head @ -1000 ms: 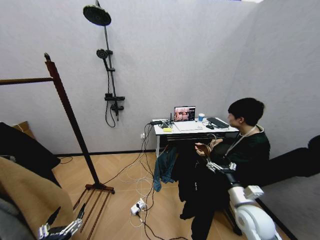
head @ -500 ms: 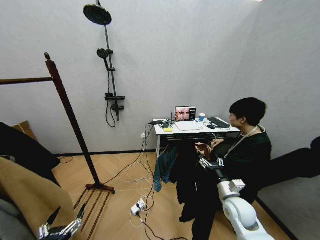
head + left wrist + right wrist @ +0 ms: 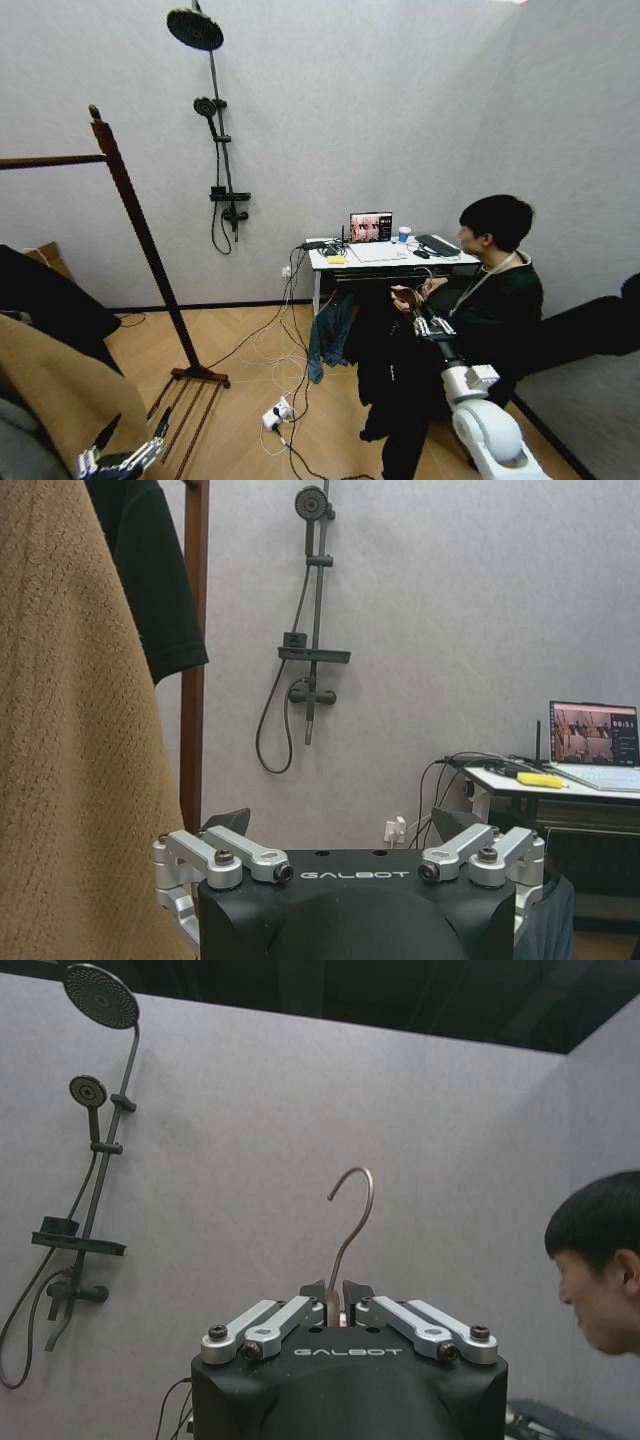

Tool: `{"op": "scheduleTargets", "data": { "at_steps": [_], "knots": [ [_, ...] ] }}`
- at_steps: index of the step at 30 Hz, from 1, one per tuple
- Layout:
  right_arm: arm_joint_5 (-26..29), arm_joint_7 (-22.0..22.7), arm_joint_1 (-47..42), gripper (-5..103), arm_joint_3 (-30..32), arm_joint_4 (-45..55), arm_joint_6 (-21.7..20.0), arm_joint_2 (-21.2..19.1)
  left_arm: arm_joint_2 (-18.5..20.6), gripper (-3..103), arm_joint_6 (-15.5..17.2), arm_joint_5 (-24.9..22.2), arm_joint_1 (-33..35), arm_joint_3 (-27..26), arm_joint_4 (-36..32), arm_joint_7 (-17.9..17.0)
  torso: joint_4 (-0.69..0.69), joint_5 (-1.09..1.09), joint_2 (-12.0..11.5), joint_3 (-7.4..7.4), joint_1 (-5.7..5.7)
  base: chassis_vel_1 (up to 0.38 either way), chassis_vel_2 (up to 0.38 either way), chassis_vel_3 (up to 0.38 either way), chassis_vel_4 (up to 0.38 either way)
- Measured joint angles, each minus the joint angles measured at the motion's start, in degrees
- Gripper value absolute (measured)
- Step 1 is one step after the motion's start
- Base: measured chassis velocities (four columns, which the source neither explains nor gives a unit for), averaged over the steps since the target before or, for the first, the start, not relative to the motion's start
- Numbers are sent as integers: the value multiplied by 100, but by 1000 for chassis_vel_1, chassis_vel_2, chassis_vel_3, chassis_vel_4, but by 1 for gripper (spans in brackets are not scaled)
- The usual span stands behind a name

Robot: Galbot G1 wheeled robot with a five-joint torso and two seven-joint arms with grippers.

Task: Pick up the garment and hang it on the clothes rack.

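Observation:
The black garment [image 3: 383, 362] hangs from a hanger in front of the desk. My right gripper [image 3: 424, 320] is at the hanger's top, beside a seated person's hand [image 3: 406, 296]. In the right wrist view the right gripper [image 3: 333, 1298] is shut on the stem of the metal hanger hook [image 3: 353, 1208], which curves up above the fingers. The clothes rack's post [image 3: 140, 235] and rod [image 3: 50, 161] stand at the left, far from the garment. My left gripper [image 3: 120, 462] hangs low at the left, open and holding nothing; its fingers [image 3: 232, 822] are spread, with the rack post [image 3: 195, 660] behind.
A tan garment [image 3: 60, 390] and a dark one [image 3: 50, 300] hang close at my left. A teal garment [image 3: 325, 342] drapes off the white desk [image 3: 330, 262] with a laptop [image 3: 370, 228]. Cables and a power strip [image 3: 275, 412] lie on the floor. A shower fixture [image 3: 215, 120] is on the wall.
My right forearm has shifted a little left while the gripper stays at the hanger's top. The left arm has not moved.

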Motion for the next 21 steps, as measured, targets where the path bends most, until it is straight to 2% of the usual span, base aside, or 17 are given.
{"op": "scheduleTargets", "data": {
  "at_steps": [2, 5, 9, 10, 12, 14, 15, 17, 18, 21],
  "knots": [
    [-119, 0, -18, 12, 25, 34, 56, 1, 0, 100, 0, 0, 0, 0, 0, 0, 0, 0, 0, 0, 0, 0, 0, 0, 0],
    [-210, -2, -59, 1, 57, 100, 127, 3, 0, 100, 0, 0, 0, 0, 0, 0, 1, 0, 0, 0, 0, 0, 0, 0, 0],
    [-22, -61, -187, 0, 30, 170, 165, 30, 0, 100, 0, 0, 0, 0, 0, 0, 1, 0, 0, 0, 0, 0, 0, 0, 0],
    [138, -66, -261, 4, 0, 240, 142, 50, 0, 100, 0, 0, 0, 0, 0, 0, 0, 0, 0, 0, 0, 0, 0, 0, 0],
    [239, -66, -303, 4, -19, 273, 118, 65, 0, 100, 0, 0, 0, 0, 0, 0, 0, 0, 0, 0, 0, 0, 0, 0, 0],
    [346, -60, -329, 15, -28, 273, 77, 73, 0, 100, 0, 0, 0, 0, 0, 0, 0, 0, 0, 0, 0, 0, 0, 0, 0],
    [346, -60, -329, 15, -28, 273, 77, 73, 0, 100, 0, 0, 0, 0, 0, 0, 0, 0, 0, 0, 0, 0, 0, 0, 0],
    [455, -21, -305, 26, -14, 222, 13, 11, 0, 100, 0, 0, 0, 0, 0, 0, 0, 0, 0, 0, 0, 0, 0, 0, 0],
    [455, -21, -305, 26, -14, 222, 13, 11, 0, 100, 0, 0, 0, 0, 0, 0, 0, 0, 0, 0, 0, 0, 0, 0, 0],
    [547, 37, -192, 42, 9, 122, -82, -73, 0, 100, 0, 0, 0, 0, 0, 0, 1, 0, 0, 0, 0, 0, 0, 0, 0]
  ]
}}
